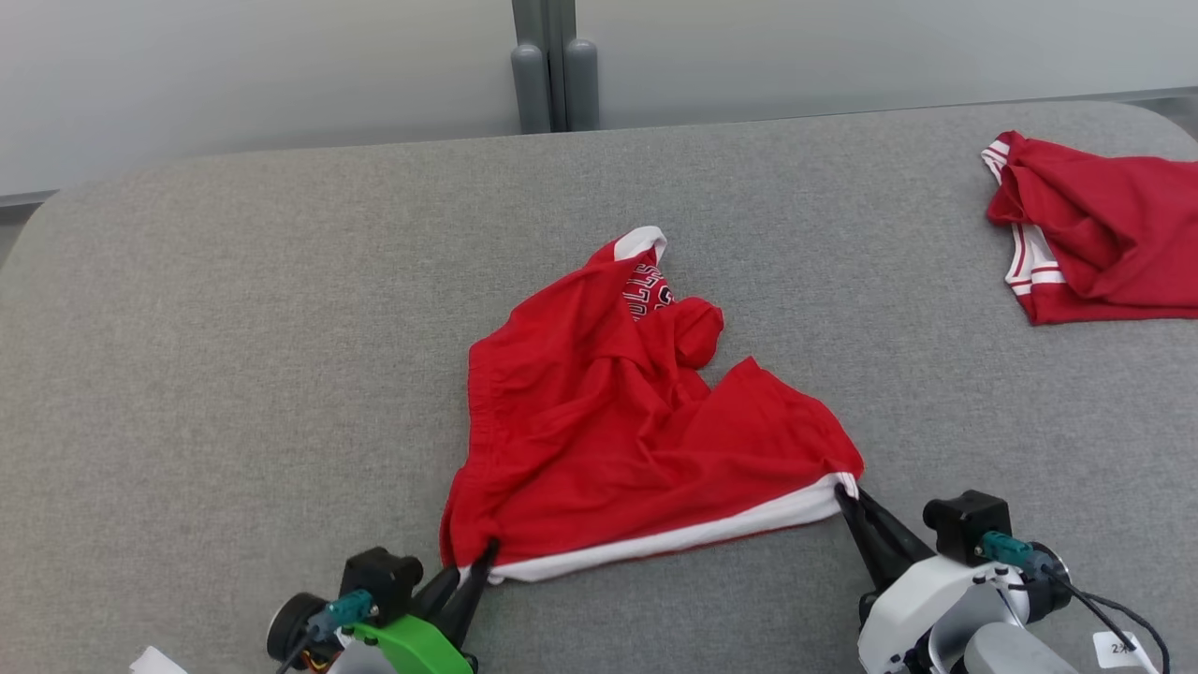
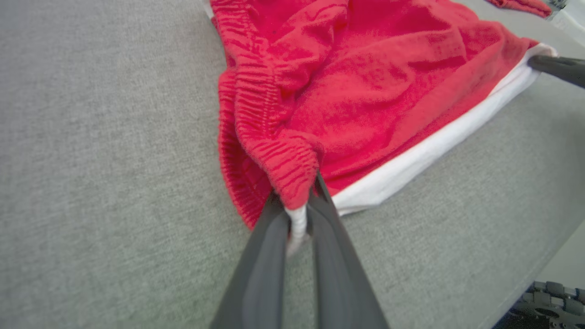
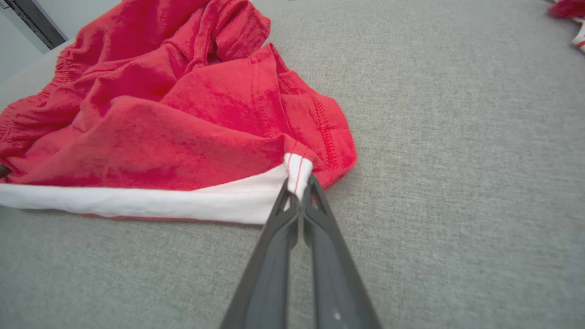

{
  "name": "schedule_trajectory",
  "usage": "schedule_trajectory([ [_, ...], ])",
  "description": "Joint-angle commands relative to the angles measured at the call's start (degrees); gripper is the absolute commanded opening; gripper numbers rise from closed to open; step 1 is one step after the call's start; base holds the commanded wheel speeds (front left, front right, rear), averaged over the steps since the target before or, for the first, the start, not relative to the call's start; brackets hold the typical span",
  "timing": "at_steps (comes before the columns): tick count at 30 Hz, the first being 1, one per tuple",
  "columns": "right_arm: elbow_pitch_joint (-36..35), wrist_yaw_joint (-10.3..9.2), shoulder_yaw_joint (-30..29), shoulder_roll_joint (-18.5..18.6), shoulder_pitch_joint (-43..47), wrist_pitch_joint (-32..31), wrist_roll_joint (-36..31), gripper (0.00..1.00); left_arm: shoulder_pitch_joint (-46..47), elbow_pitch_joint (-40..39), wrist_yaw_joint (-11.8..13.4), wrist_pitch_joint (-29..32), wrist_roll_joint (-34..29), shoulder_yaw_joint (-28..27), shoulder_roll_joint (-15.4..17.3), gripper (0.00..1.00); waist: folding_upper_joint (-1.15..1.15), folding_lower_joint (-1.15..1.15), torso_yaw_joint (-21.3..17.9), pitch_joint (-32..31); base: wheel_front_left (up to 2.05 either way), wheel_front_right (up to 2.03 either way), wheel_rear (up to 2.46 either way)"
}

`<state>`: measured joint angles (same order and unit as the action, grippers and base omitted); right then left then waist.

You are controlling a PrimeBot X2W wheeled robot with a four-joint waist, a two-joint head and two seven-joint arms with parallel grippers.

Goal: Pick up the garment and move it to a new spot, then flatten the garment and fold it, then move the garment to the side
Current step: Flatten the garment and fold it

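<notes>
The garment (image 1: 618,440) is a pair of red shorts with a white hem band, lying crumpled in the middle of the grey table. My left gripper (image 1: 489,550) is shut on its near-left corner, where the elastic waistband meets the white band (image 2: 297,214). My right gripper (image 1: 844,489) is shut on the near-right corner of the white hem (image 3: 298,171). The white band runs stretched between the two grippers along the near edge. In the left wrist view the right gripper's dark fingers (image 2: 557,68) show at the far end of the band.
A second red garment with white stripes (image 1: 1095,229) lies folded at the table's far right. The grey padded table (image 1: 234,356) spreads wide to the left and ahead. A grey post (image 1: 554,75) stands behind the far edge.
</notes>
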<state>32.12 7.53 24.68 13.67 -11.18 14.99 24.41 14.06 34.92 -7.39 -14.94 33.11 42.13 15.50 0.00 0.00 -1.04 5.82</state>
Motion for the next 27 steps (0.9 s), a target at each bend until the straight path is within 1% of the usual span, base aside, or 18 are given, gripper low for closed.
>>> schedule_trajectory([
  [1,-1.24,-0.1,-0.53,0.54,-0.61,0.24,0.22,0.0,-0.15,-1.49,-0.17,-0.26,0.98,-1.29,0.54,0.0,0.0,0.0,0.11,-0.42,0.0,0.0,0.0],
  [5,-4.94,-0.1,-1.25,1.08,-0.65,0.24,0.78,0.0,-0.06,-6.9,-0.16,-0.28,0.92,-3.61,1.4,0.0,0.0,0.0,0.24,-0.99,0.0,0.0,0.0],
  [9,-8.23,-0.1,-1.33,1.85,-3.34,0.25,0.63,0.0,3.1,-11.65,-0.13,-0.29,1.33,-5.7,2.19,0.0,0.0,0.0,0.08,-0.98,0.0,0.0,0.0],
  [13,-9.41,-0.1,-1.63,2.75,-9.64,0.25,2.82,0.0,9.33,-14.52,-0.08,1.28,2.1,-6.12,3.28,0.0,0.0,0.0,-0.31,0.52,0.0,0.0,0.0],
  [15,-9.23,-0.1,-1.73,3.11,-14.29,0.18,4.55,0.0,14.4,-15.66,-0.08,3.25,3.61,-5.7,3.2,0.0,0.0,0.0,-0.24,2.25,0.0,0.0,0.0],
  [17,-8.48,-0.1,-1.88,3.59,-19.55,-1.09,6.57,0.0,20.95,-15.95,-0.08,5.81,4.62,-4.59,3.84,0.0,0.0,0.0,-0.25,4.36,0.0,0.0,0.0],
  [19,-7.47,-0.1,-2.58,3.61,-26.21,-2.77,9.41,0.0,28.1,-15.36,-0.04,8.0,7.27,-4.89,4.0,0.0,0.0,0.0,-0.59,7.25,0.0,0.0,0.0],
  [22,-5.44,-0.09,-4.04,2.99,-36.99,-5.34,13.66,0.0,39.04,-12.9,-0.05,10.96,11.06,-5.41,3.76,0.0,0.0,0.0,-1.36,11.65,0.0,0.0,0.0],
  [24,-3.78,-0.1,-4.86,2.72,-44.22,-7.24,16.07,0.0,46.89,-10.85,-0.05,12.87,11.97,-5.32,4.52,0.0,0.0,0.0,-1.98,14.66,0.0,0.0,0.0],
  [27,-0.42,-0.09,-6.37,2.12,-55.27,-9.55,18.75,0.0,57.86,-7.21,-0.05,14.28,14.27,-6.34,3.52,0.0,0.0,0.0,-2.83,18.97,0.0,0.0,0.0],
])
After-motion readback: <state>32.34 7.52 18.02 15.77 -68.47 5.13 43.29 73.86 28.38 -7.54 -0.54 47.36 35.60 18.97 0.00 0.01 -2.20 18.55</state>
